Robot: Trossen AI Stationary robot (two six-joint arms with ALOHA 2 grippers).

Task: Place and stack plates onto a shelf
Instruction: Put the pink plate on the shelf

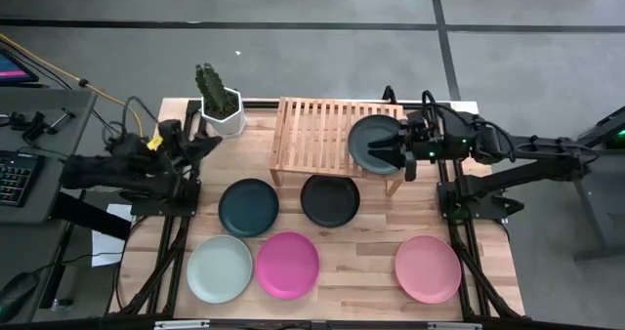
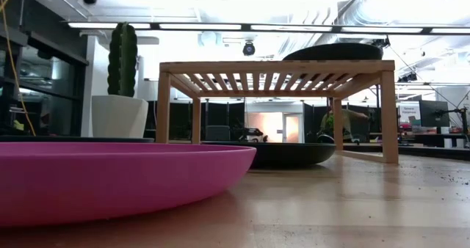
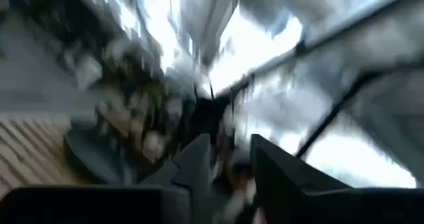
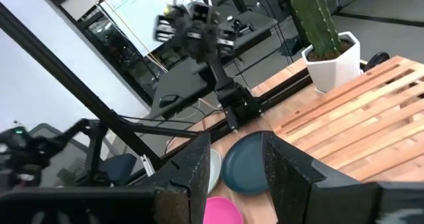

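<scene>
High view: we see the right gripper (image 1: 398,143), fingers apart, above the dark grey-green plate (image 1: 372,143) lying on the shelf (image 1: 312,135)'s right end.

The shelf (image 1: 322,135) is light wood with a top of parallel slats, and the counter (image 1: 371,242) is pale wood planking. The plates are dark grey-green (image 1: 372,144), dark teal (image 1: 248,207), black (image 1: 330,200), pale mint green (image 1: 220,268), hot pink (image 1: 287,265) and light pink (image 1: 428,268). A green cactus (image 1: 215,88) stands in a white pot (image 1: 226,122); both arms are dark.
</scene>
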